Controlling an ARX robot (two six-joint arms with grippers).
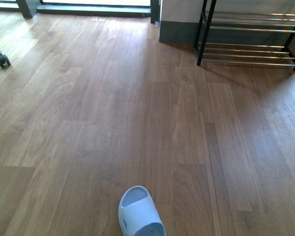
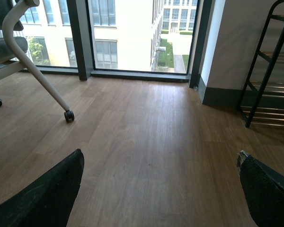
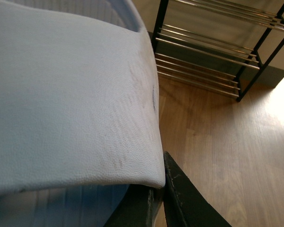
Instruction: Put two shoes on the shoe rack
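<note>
Left pincer (image 2: 160,156) gapes wide and empty, right pincer (image 3: 163,189) pinches one pale blue slipper (image 3: 71,104), one shoe rack (image 3: 206,52) beyond.

The front view looks down and ahead from the robot's body over the wooden floor (image 1: 137,108), with the shoe rack (image 1: 250,34) far off at upper right. The left wrist view sits low and faces along the same floor toward a window (image 2: 132,33), the left gripper (image 2: 161,156) framing its near edge. It shares the rack and a chair caster (image 1: 2,60) with the front view. The right wrist view sits very close against a pale blue slipper (image 3: 71,94), with the rack beyond.
</note>
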